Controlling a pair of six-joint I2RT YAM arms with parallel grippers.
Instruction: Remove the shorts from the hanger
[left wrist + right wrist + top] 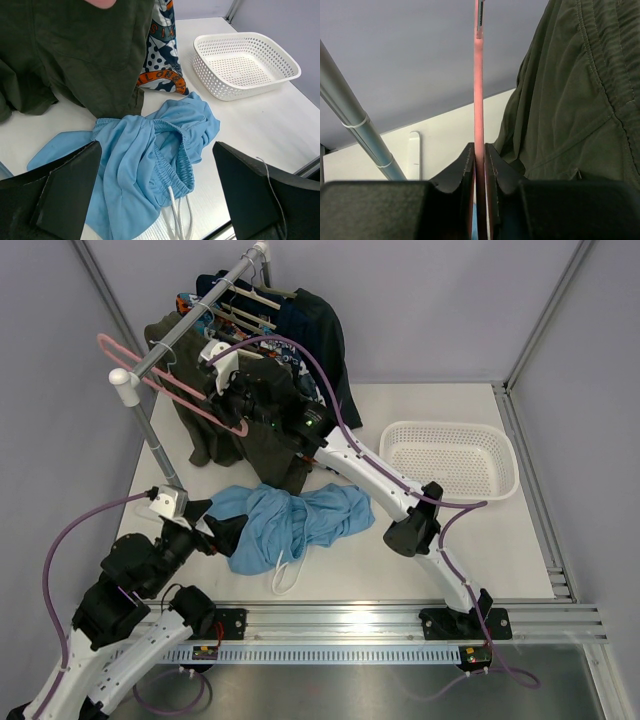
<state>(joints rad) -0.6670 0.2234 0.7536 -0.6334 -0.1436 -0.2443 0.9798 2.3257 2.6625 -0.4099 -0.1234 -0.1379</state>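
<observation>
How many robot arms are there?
2. The left arm sits near-left, the left gripper open over the blue shorts. The right arm reaches to the clothes rack, the right gripper shut on the pink hanger. None seem hidden.

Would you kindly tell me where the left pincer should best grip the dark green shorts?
At the lower hem, coming from the near side: the green shorts hang loose near the table there, while the right pincer pinches the pink hanger above.
</observation>
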